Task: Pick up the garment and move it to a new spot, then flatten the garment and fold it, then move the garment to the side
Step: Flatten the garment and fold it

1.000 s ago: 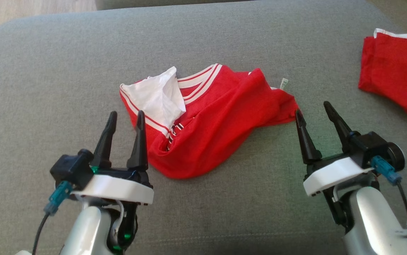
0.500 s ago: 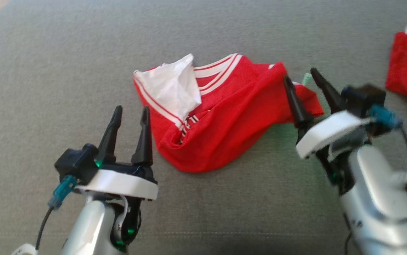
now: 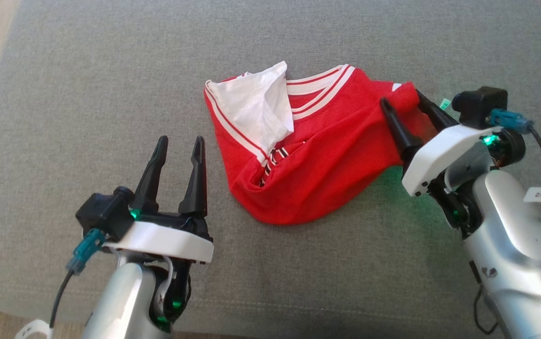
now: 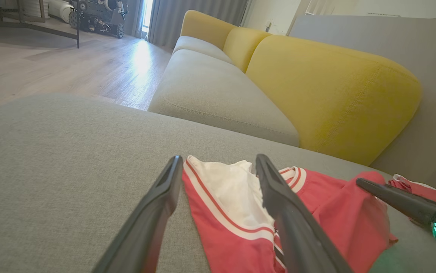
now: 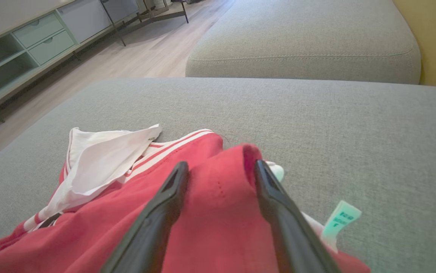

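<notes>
Between the spread fingers of the right gripper (image 3: 401, 97), a red fold of the crumpled garment (image 3: 317, 150) is sitting. Its white lining and striped trim are showing just ahead of the left gripper (image 3: 181, 139), which is hovering, fingers apart, over the cushion (image 3: 87, 94).

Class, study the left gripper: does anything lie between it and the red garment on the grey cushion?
Nothing visible does. Only bare grey cushion separates the open left gripper from the red garment, lying just ahead to its right.
</notes>
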Available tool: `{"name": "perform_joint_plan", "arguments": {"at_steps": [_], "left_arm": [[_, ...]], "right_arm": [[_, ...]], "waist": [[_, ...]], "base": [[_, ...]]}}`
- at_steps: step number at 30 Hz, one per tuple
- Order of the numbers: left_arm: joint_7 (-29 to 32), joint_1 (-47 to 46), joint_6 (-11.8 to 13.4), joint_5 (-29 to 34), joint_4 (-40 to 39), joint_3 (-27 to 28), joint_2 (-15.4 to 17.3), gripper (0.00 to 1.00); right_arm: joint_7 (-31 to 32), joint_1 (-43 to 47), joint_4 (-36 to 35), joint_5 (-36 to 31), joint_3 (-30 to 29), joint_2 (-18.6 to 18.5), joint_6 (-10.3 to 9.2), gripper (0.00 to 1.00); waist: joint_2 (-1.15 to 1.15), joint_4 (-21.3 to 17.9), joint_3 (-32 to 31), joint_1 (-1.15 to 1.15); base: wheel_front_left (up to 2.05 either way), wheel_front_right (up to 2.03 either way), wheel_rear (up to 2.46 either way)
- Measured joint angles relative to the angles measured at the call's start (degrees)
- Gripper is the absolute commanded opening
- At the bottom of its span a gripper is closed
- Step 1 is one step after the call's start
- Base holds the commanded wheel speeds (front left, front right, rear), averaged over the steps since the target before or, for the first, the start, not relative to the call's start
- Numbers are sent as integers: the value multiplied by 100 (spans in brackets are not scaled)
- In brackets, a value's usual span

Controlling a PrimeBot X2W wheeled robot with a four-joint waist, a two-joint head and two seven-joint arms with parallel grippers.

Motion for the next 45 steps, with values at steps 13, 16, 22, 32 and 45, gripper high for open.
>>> {"name": "perform_joint_plan", "arguments": {"at_steps": [13, 16, 22, 32, 45], "left_arm": [[0, 15, 2, 4, 37, 41, 0, 100], [0, 46, 3, 4, 38, 58, 0, 100], [0, 68, 12, 31, 29, 186, 0, 100], [0, 252, -25, 88, 18, 328, 3, 100], [0, 154, -83, 131, 65, 302, 2, 100]], "right_arm": [[-907, -289, -215, -735, -162, -298, 0, 0], [-1027, -333, -552, -1017, -456, -380, 0, 0], [-931, 525, -1968, -1366, -792, -573, 0, 0], [453, 3805, -3432, -580, -700, -827, 0, 0], [1202, 4019, -3242, -417, -1270, -491, 0, 100]], "waist": [[0, -256, -181, 0], [0, -378, -274, 0], [0, -679, -400, 0], [0, -1314, -476, 0], [0, -1316, -487, 0]], "base": [[0, 0, 0], [0, 0, 0], [0, 0, 0], [0, 0, 0], [0, 0, 0]]}}
